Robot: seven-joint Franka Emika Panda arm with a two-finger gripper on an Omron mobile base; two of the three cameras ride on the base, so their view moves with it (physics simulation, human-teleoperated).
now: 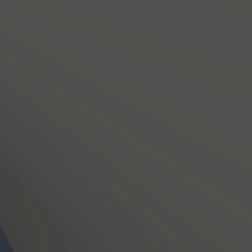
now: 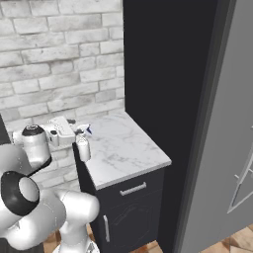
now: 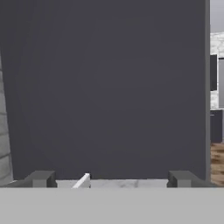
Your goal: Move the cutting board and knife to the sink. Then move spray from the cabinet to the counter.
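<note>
Right base view is showing my gripper (image 2: pixel 85 136) hanging at about nine o'clock, just over the near left corner of the counter (image 2: pixel 126 148), with the jaws standing wide apart and nothing between them. I am judging that the spray (image 2: pixel 83 147) is the small pale bottle sitting upright on the marble right under my fingers, though it is too small to be sure. Being on the worktop, it is looking delivered rather than still shelved. Hand view is facing a tall dark panel (image 3: pixel 105 87) at twelve o'clock, my two fingertips (image 3: pixel 40 178) rising well apart at six, a white sliver of bottle between them over the marble edge.
</note>
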